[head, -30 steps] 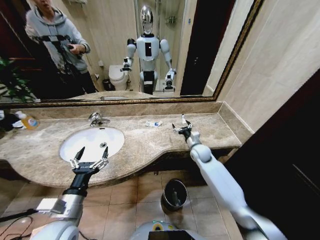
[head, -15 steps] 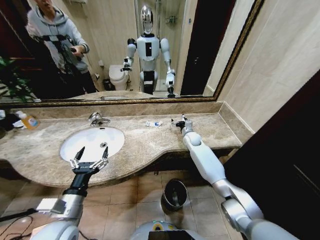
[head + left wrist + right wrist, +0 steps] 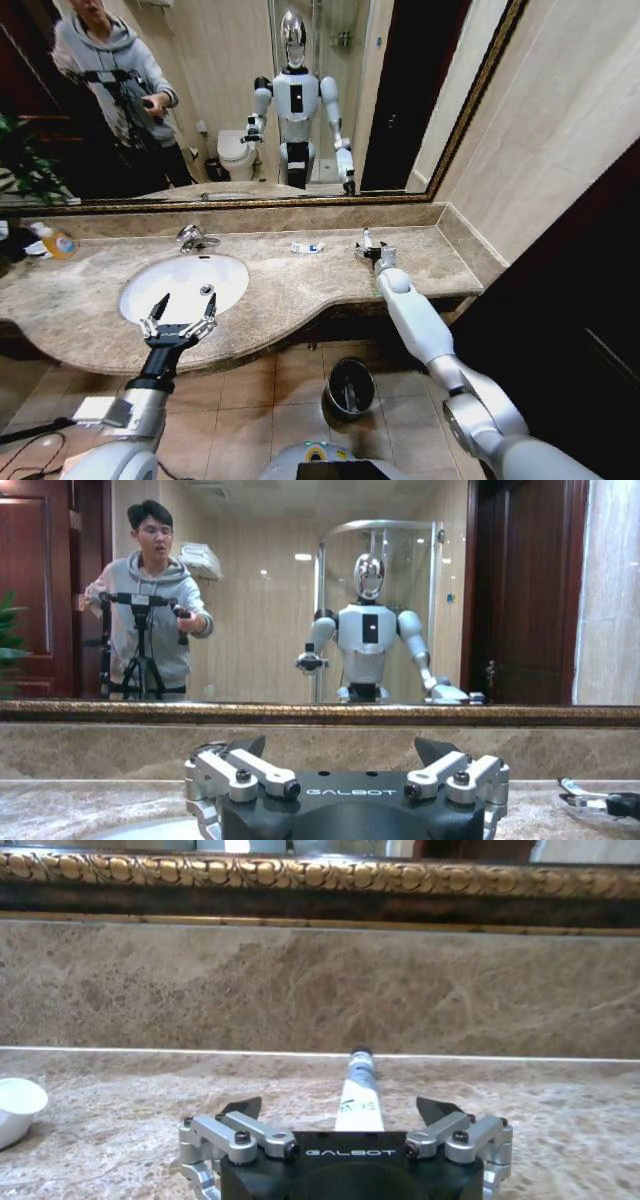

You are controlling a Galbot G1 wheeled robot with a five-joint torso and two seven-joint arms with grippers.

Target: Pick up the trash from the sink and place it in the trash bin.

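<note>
Marble counter [image 3: 300, 280]: right gripper [image 3: 347, 1119] spread around a white dark-capped tube [image 3: 359, 1091]; left gripper [image 3: 177, 318] released over sink [image 3: 185, 286]

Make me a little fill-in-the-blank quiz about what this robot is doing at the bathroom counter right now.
1. The right gripper reaches over the marble counter toward a white ____ lying between its open fingers.
2. The left gripper hovers open at the front edge of the ____.
3. The trash bin stands on the ____ below the counter.
4. A white-blue packet lies on the counter, ____ the faucet and the right gripper.

Missing words: tube; sink; floor; between
</note>
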